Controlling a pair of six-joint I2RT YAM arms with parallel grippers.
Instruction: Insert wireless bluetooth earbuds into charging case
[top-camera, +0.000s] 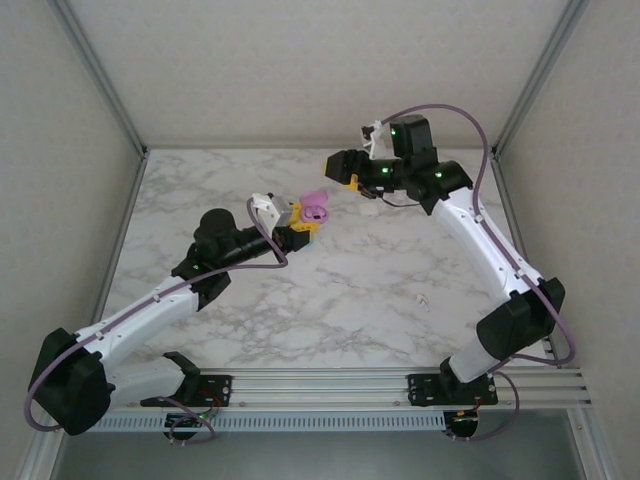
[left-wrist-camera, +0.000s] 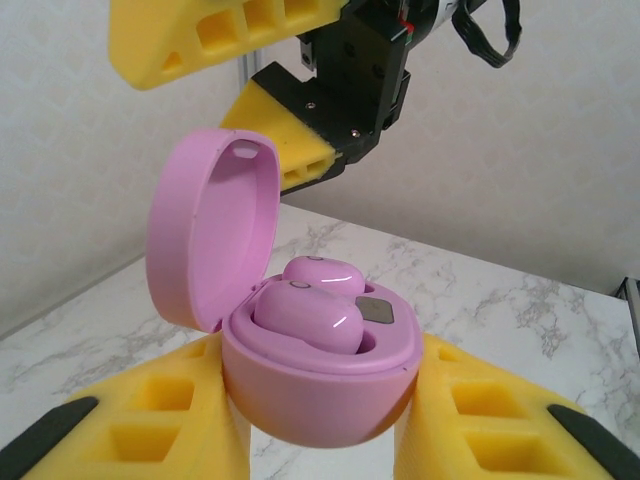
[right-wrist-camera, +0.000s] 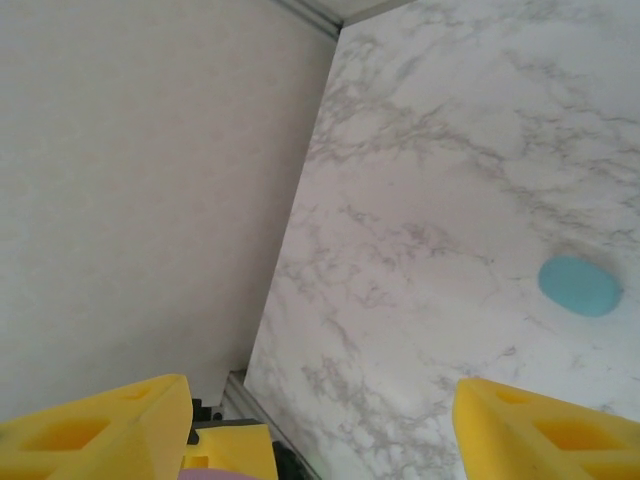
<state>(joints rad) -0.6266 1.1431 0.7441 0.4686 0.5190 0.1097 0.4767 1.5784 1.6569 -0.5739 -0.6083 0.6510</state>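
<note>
Over marble table (top-camera: 380, 290), left hand (top-camera: 305, 222) clamps open pink case (left-wrist-camera: 320, 395).

Glossy pink plastic earbuds (left-wrist-camera: 318, 312), matt pink case (left-wrist-camera: 320, 400), smooth marble-look table (top-camera: 350, 290)

Reaching forward over the desk, the left gripper (top-camera: 303, 224) has its jaws clamped on a pink oval plastic case (left-wrist-camera: 320, 395); the right gripper (top-camera: 338, 166) hovers beyond, jaws apart.

I count one pink case (left-wrist-camera: 320, 400), lid open; two pink earbuds (left-wrist-camera: 305, 320) seated in it; one teal oval piece (right-wrist-camera: 580, 285) on the table (right-wrist-camera: 420, 200).
</note>
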